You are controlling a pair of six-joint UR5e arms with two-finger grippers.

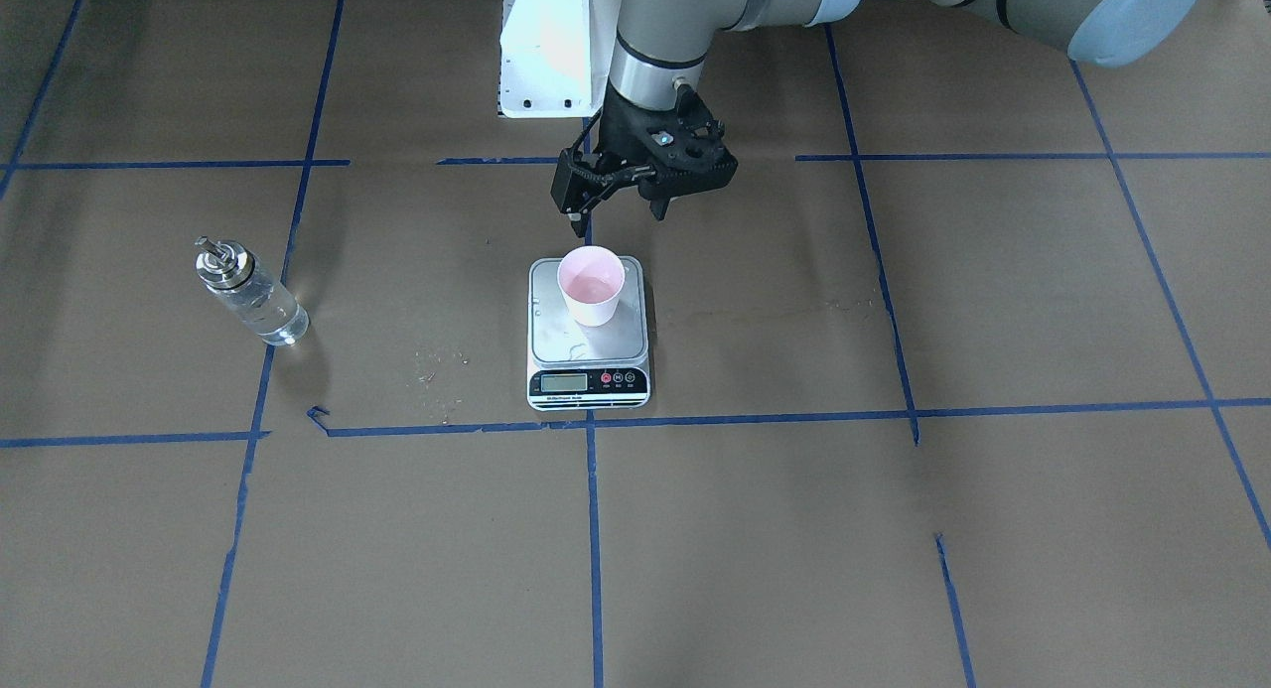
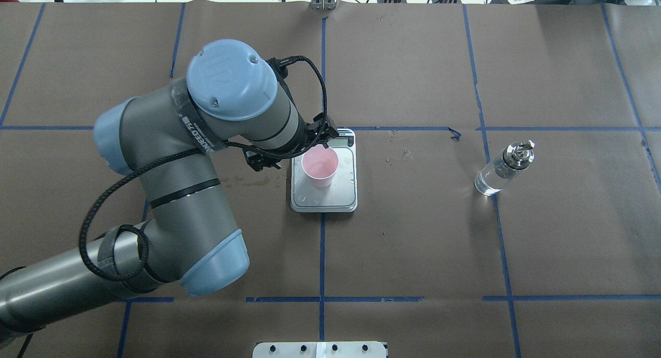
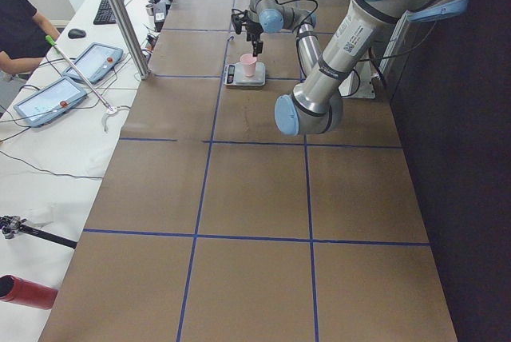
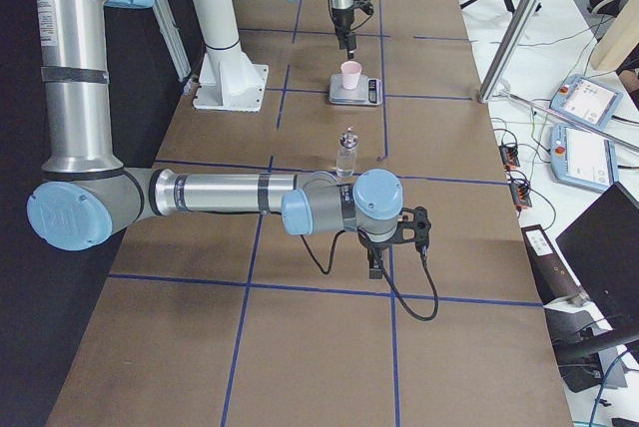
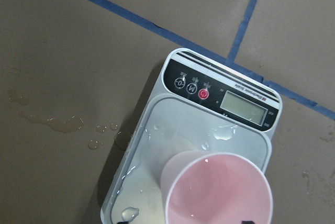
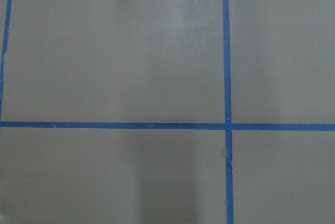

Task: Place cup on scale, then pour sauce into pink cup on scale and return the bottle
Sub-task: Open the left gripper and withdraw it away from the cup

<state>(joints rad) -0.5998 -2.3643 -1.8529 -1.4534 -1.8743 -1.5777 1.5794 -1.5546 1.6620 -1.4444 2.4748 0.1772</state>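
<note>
Standing upright on the surface (image 1: 894, 529), well apart from the scale (image 1: 588, 382) on the robot's right side, bottle (image 1: 250, 293): rigid smooth glass, likely slippery and breakable, weighted by clear sauce (image 1: 273, 316); best taken around mid-body, below the metal cap (image 1: 220, 258). Cup (image 1: 592, 286): sits on the scale, thin paper, probably light and easy to crush or tip; left pincer (image 1: 619, 221) hovers above it, jaws apart, empty. Right pincer: open, empty. Unclear: display (image 5: 245, 106) digits unreadable; sauce level hard to judge.

Pink cup (image 1: 592, 286) upright on scale (image 1: 556, 343); bottle (image 1: 250, 293) upright, well apart.
</note>
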